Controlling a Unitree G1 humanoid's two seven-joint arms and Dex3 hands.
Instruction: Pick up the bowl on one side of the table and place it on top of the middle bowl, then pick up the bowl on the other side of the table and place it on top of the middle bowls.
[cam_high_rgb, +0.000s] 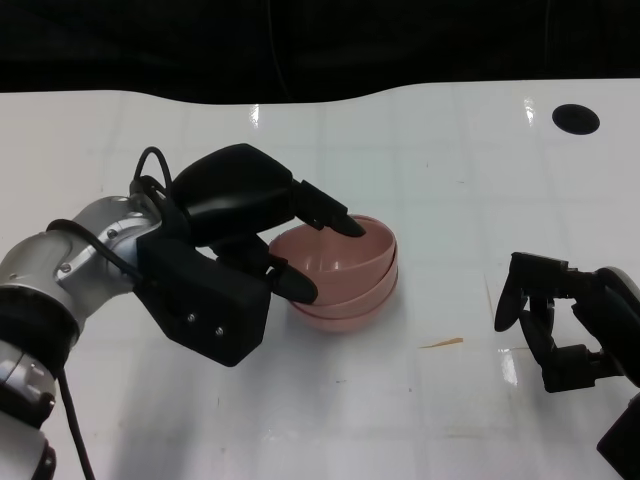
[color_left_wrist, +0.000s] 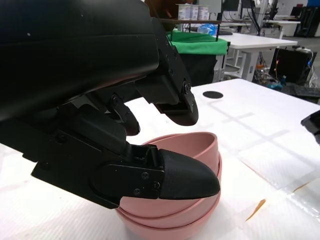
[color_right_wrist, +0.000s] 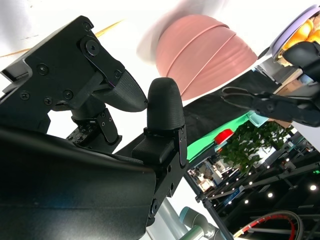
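Bright overhead light washes my white desk (cam_high_rgb: 420, 400), with glare spots near its far edge and soft shadows beneath my left hand (cam_high_rgb: 235, 240) and the pink bowls (cam_high_rgb: 345, 275). Beyond the desk all is black in my head view. In my right wrist view the bowls blur softly; my fingers (color_right_wrist: 162, 102) stay sharp.

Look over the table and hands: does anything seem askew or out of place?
The top pink bowl sits tilted in the stack, with the left hand open around its rim. An orange streak marks the table.
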